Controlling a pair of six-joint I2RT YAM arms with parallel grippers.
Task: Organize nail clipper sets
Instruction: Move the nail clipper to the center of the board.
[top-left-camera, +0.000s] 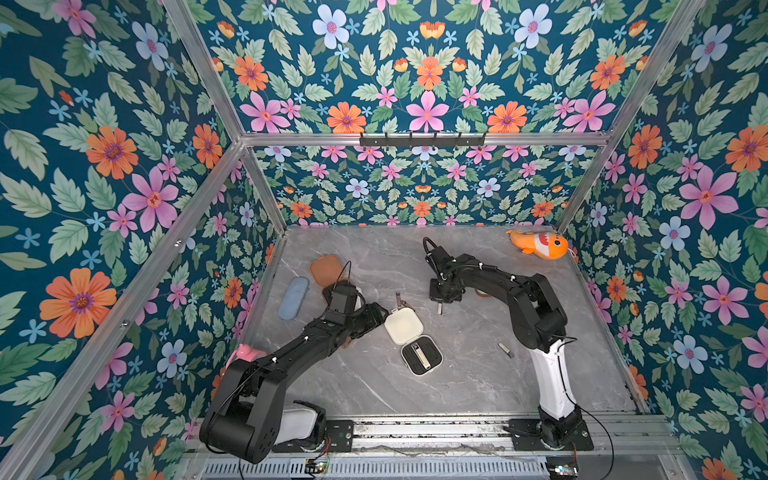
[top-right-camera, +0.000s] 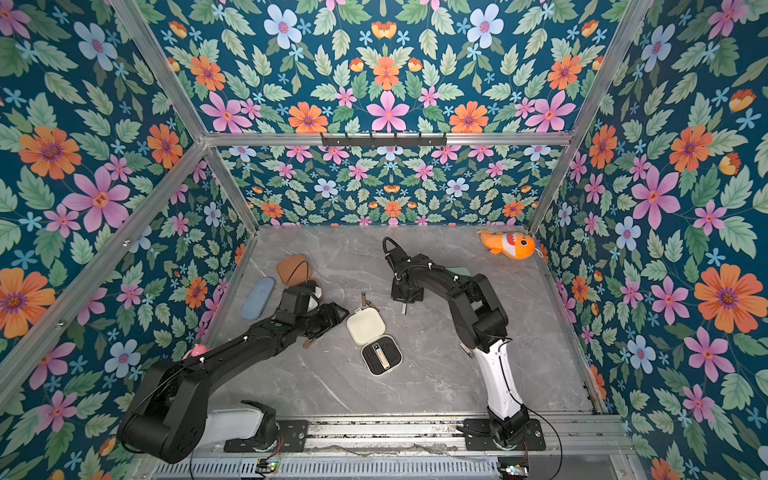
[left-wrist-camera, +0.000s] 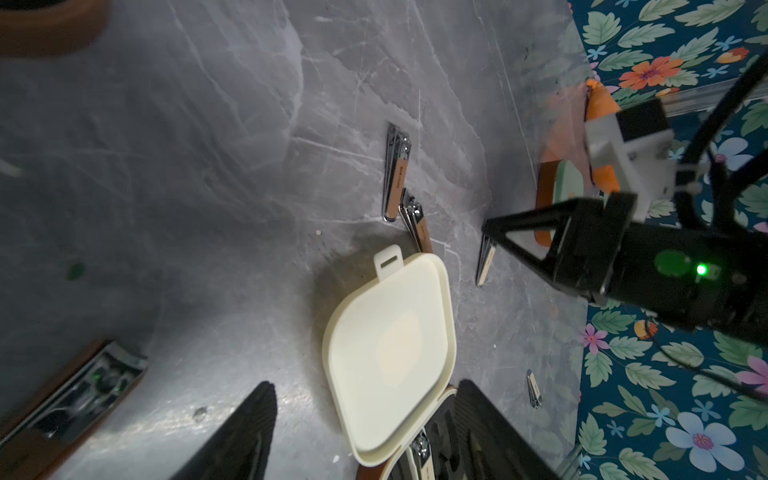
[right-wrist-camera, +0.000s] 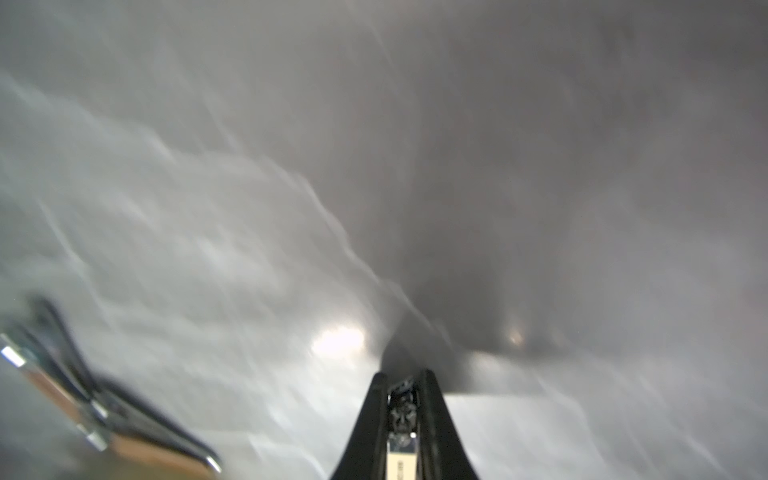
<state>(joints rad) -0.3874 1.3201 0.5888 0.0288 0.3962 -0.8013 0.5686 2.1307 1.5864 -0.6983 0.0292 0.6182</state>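
Nail clipper sets lie open on the table. The cream case (top-left-camera: 401, 326) sits mid-table toward the near edge, lid flat and black tray (top-left-camera: 432, 353) facing up with one clipper in it. The brown case (top-left-camera: 328, 270) is open nearer the far left corner, partly hidden by my left arm.

My right gripper (right-wrist-camera: 402, 374) is clamped on a small clipper (top-left-camera: 439, 308), pinched at one end so it hangs just above the marble, between the table's middle and its right edge. My left gripper (left-wrist-camera: 365, 386) stands wide open and empty, just beside the cream lid.

I read this step as carrying the clipper and setting it down on the table. Which set it belongs to I can't tell; the cream tray looks the nearest with free slots.

To do it well, I'd keep the dangling end clear of the two loose clippers (top-left-camera: 398, 299) by the lid's tab. I'd stay on the right-edge side, away from my left arm.

The hold is thin and off-centre, so I'd move slowly to stop it swinging or slipping. I'd lower the clipper to the marble, and only then let go. Another stray clipper (top-left-camera: 506, 350) waits beside my right arm.
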